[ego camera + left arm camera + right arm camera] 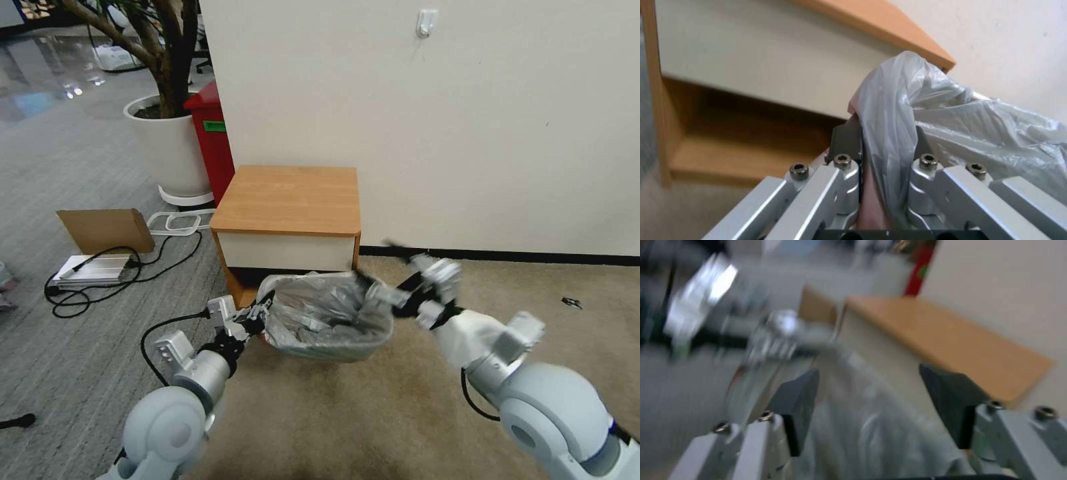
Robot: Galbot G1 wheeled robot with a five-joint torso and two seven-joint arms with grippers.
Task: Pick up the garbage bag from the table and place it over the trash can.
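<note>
the left gripper [882, 140] is clenched on a gathered fold of the garbage bag [960, 123], its two dark fingers [845, 140] pressed against either side of the grey plastic, with a strip of the can's pink rim showing between them. in the head view this gripper [257, 319] sits at the left edge of the trash can [337, 349], which stands on the beige carpet just in front of the table [287, 200]. the garbage bag [327, 310] is draped over the can's mouth, crinkled and sagging into the opening, so that little of the bin shows beneath it (just a band low on the near wall)

the right gripper [373, 283] is at the can's right edge, and in its own wrist view its gripper [869, 413] stands wide apart and released, the dark fingers [951, 406] spread with the grey bag lying loose between them; whether a finger touches the plastic is too blurred to tell

the red cabinet [212, 143] beside the plant pot [170, 150] carries a small green label, its writing too small to read
</note>
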